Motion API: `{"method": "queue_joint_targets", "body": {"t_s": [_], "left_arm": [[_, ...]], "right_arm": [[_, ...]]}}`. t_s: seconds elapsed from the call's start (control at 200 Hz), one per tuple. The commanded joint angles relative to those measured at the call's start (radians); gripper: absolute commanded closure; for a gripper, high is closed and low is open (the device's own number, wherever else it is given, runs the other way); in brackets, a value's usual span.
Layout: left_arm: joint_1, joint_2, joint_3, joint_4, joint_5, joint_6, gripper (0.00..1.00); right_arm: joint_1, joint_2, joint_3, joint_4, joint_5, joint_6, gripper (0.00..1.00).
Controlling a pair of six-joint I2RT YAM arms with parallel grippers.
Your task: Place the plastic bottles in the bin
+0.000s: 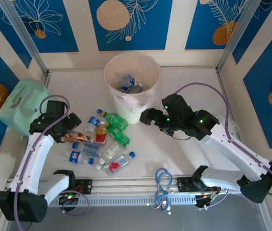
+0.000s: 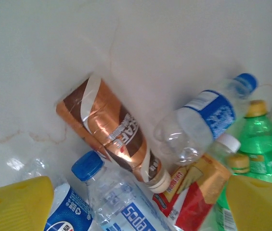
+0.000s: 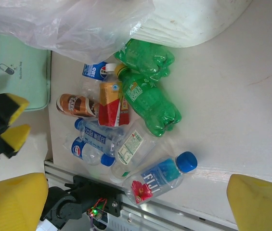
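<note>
Left of the bin [image 1: 132,72] and nearer our bases, the left gripper [image 2: 140,197] hangs over the heap with its yellow fingers [image 2: 15,204] spread wide, pinching nothing.

The plastic bottles [image 1: 102,139] lie jumbled on the desk [image 1: 145,149] just in front of the bin, a little to its left; a few more bottles [image 1: 128,83] already lie inside it.

We judge them nearly all empty, so light, thin-walled and easy to crush; being smooth and round, they will likely slide or roll under a glancing touch. We would take one across the labelled middle of its body, square to its length; the neck under the cap is stiffer but narrower.

Farthest from the bin on the left lies the brown bottle [image 2: 111,132], apart from its neighbours on one side; its label reads "CAFE", the rest being cut off. Next comes a clear bottle [image 3: 97,137] marked "soda water"; then a red-and-yellow labelled bottle [image 3: 110,103] whose print we cannot read. The two green bottles [image 3: 150,96] lie closest to the bin, their labels too small to read; the "FIJI" bottle [image 3: 157,180] lies farthest out in front.

Right of the bin, the right gripper [image 1: 146,116] hovers with its fingers [image 3: 258,204] spread apart and empty.
</note>
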State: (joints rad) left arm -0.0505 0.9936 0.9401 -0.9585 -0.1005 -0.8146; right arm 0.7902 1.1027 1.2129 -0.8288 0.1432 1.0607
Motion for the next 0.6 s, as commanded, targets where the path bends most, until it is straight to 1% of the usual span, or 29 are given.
{"method": "queue_joint_targets", "body": {"t_s": [0.0, 0.105, 0.275, 0.41, 0.595], "left_arm": [[0.049, 0.034, -0.042, 0.109, 0.091, -0.041, 0.1], [0.092, 0.075, -0.068, 0.145, 0.089, -0.031, 0.09], [0.175, 0.103, -0.147, 0.219, 0.139, -0.073, 0.09], [0.183, 0.133, -0.167, 0.268, 0.132, -0.096, 0.1], [0.183, 0.208, -0.178, 0.316, 0.091, -0.099, 0.1]], "right_arm": [[0.009, -0.027, 0.004, -0.027, 0.001, -0.018, 0.04], [0.009, -0.035, -0.02, -0.023, -0.004, -0.013, 0.04], [0.009, -0.032, -0.041, -0.013, -0.013, -0.007, 0.04], [0.01, -0.022, -0.038, -0.009, -0.02, -0.008, 0.04], [0.01, -0.009, -0.038, -0.009, -0.03, -0.009, 0.04]]}}
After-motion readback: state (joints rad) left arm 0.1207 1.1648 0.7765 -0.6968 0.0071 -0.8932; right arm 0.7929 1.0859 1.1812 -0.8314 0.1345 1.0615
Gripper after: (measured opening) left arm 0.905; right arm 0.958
